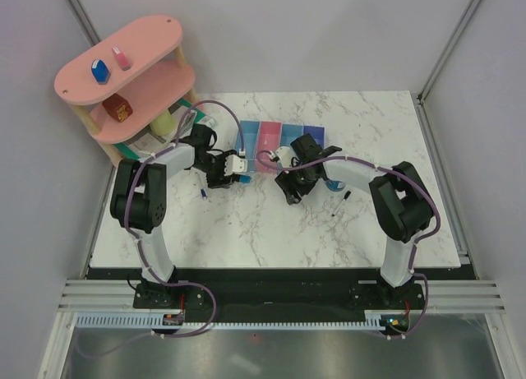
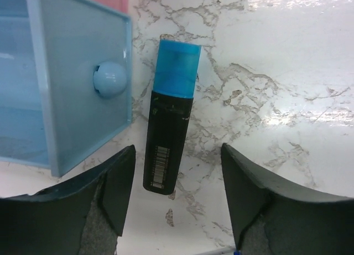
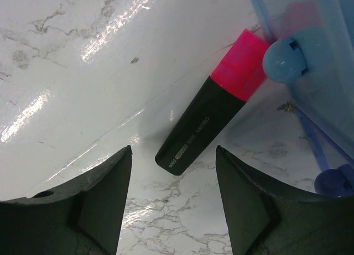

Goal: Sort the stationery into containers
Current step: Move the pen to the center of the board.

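In the left wrist view a black marker with a blue cap (image 2: 168, 139) lies flat on the marble, cap pointing away, beside the light blue bin (image 2: 72, 94). My left gripper (image 2: 177, 152) is open just above the marker's butt end, gripping nothing. The right wrist view shows a black marker with a pink cap (image 3: 213, 114) lying at a slant, cap against a blue bin (image 3: 315, 50). My right gripper (image 3: 173, 150) is open over the marker's butt end, also gripping nothing. The containers (image 1: 279, 136) sit in a row beyond both grippers (image 1: 233, 175) (image 1: 289, 186). A thin black pen (image 1: 339, 202) lies to the right.
A pink oval tiered shelf (image 1: 156, 35) stands at the back left, with a blue eraser (image 1: 101, 71) and a pink eraser (image 1: 122, 58) on top and a small orange object (image 1: 117, 109) below. Another pen (image 1: 202, 189) lies by the left arm.
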